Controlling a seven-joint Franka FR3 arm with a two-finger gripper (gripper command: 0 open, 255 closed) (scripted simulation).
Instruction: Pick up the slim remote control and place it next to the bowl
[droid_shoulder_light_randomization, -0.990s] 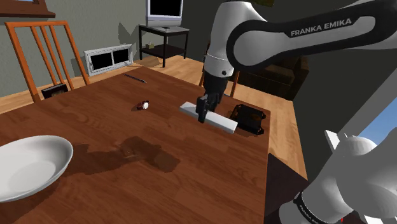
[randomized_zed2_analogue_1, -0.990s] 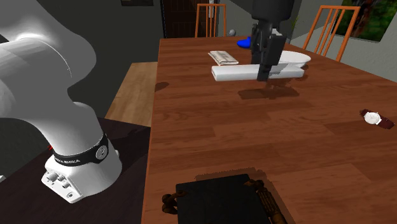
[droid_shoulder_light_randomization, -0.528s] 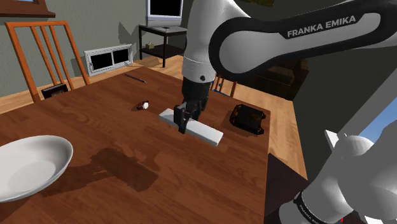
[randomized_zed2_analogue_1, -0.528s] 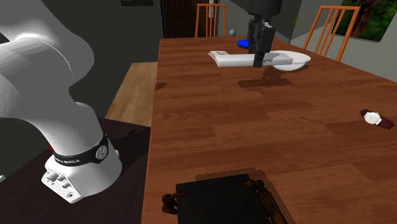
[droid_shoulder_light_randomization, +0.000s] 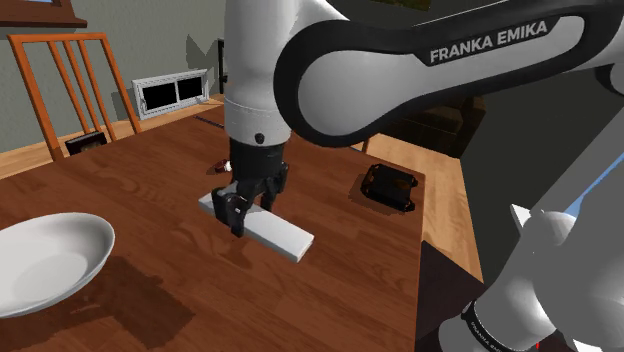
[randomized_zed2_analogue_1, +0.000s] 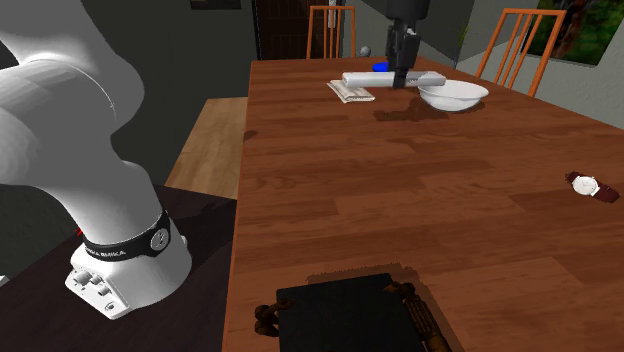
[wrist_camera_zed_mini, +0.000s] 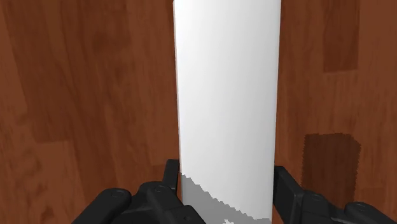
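A long plain white remote control (droid_shoulder_light_randomization: 272, 233) hangs level above the brown wooden table (droid_shoulder_light_randomization: 330, 290), with my black gripper (droid_shoulder_light_randomization: 238, 207) shut across it near its middle. The white bowl (droid_shoulder_light_randomization: 45, 262) rests on the table at the shoulder view's lower left, well apart from the remote. In the second exterior view the remote (randomized_zed2_analogue_1: 366, 78) and gripper (randomized_zed2_analogue_1: 401, 76) hover at the far end, just left of the bowl (randomized_zed2_analogue_1: 452, 95). In the wrist view the remote (wrist_camera_zed_mini: 228, 95) runs away from the gripper (wrist_camera_zed_mini: 226, 191), clasped between both black fingers (wrist_camera_zed_mini: 170, 179).
A black pouch (droid_shoulder_light_randomization: 388, 187) lies near the table's corner by the stand. A wristwatch (randomized_zed2_analogue_1: 592, 187) lies at the second exterior view's right. A folded paper (randomized_zed2_analogue_1: 352, 93) and a blue thing (randomized_zed2_analogue_1: 381, 67) sit near the bowl. Wooden chairs (droid_shoulder_light_randomization: 70, 80) stand at the table's edges.
The arm has carried the remote across the table toward the bowl: leftward and nearer in the shoulder view, farther away in the second exterior view. The grip has held.
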